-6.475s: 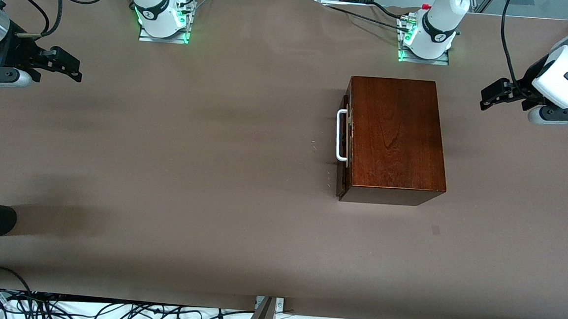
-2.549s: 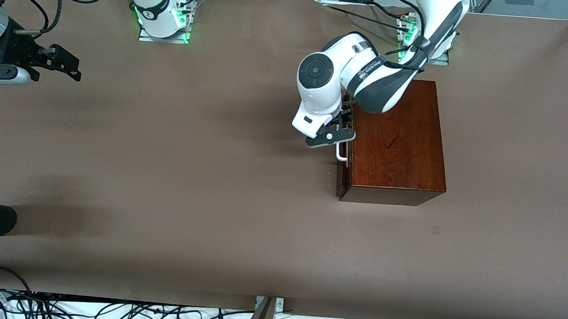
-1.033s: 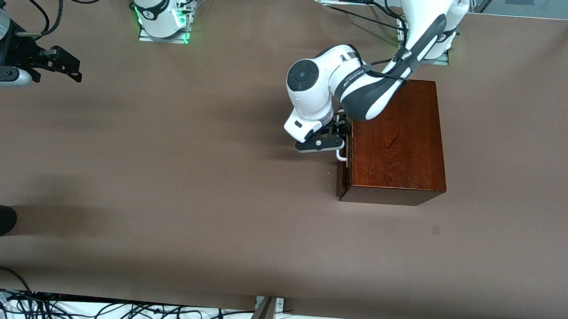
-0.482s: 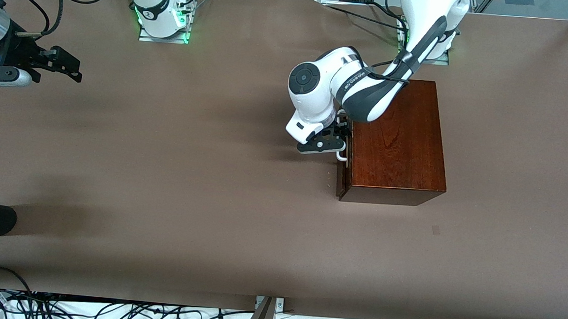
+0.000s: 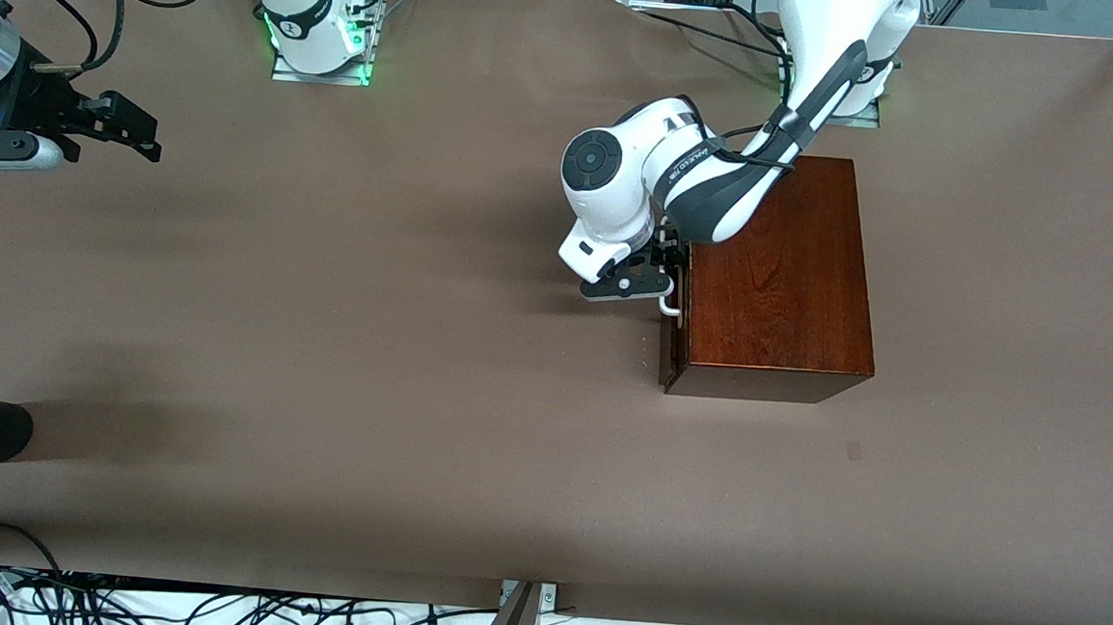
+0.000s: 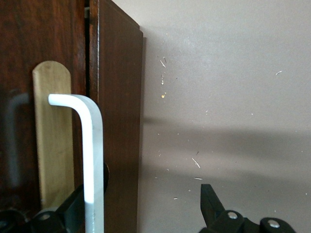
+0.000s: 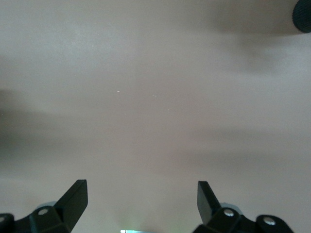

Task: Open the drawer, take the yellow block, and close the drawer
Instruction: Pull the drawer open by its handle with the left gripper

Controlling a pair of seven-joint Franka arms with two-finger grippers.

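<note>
Since half a second ago: left gripper (image 5: 663, 278) edged slightly, staying at white loop handle (image 5: 668, 305). Nearest camera, bare brown table (image 5: 415, 420), open room. Dark glossy reddish-brown wooden box (image 5: 777, 268) at table's 2 o'clock; drawer (image 5: 671, 344) essentially shut, front facing 9 o'clock. Fingers (image 6: 209, 199) spread, straddling handle (image 6: 92, 160), probably ready to clamp and pull. Yellow block unseen, presumably inside. Right gripper (image 5: 133, 127) waits at 10 o'clock edge, fingers (image 7: 73, 196) apart.

The drawer (image 5: 670, 329) sits shut in its dark reddish-brown wooden box (image 5: 774, 268), its front flush against it, white loop handle (image 6: 92, 160) standing out toward the right arm's end of the table
</note>
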